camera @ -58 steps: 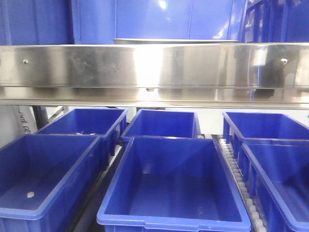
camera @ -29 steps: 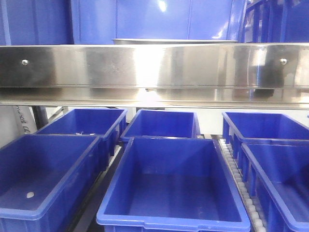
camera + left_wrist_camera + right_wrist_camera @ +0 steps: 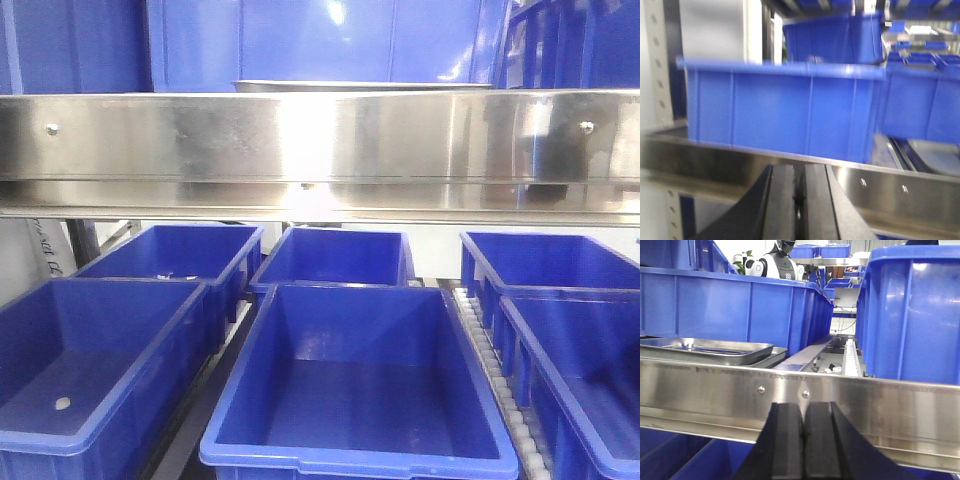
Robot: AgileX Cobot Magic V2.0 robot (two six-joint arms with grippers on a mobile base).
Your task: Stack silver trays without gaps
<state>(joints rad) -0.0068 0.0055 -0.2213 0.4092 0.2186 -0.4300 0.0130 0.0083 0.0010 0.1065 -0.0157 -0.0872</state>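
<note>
From the left wrist view, the left tool (image 3: 799, 200) sits at 6 o'clock, jaws pressed together on nothing, before the steel shelf beam (image 3: 890, 187) with a blue bin (image 3: 780, 110) above. In the right wrist view, the silver trays (image 3: 705, 350) lie at 9 o'clock on the shelf, one overlapping the other, behind the beam. The right tool (image 3: 803, 440), at 6 o'clock, is likewise closed and empty.

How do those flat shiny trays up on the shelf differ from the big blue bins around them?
The silver trays are thin, shallow and mirror-bright metal; the blue bin behind them is deep, tall-walled and matte plastic. The trays lie nested, the upper one offset so a lower edge shows at its right; the bin stands singly. Both are rectangular, open-topped and sit behind the steel shelf beam.
</note>
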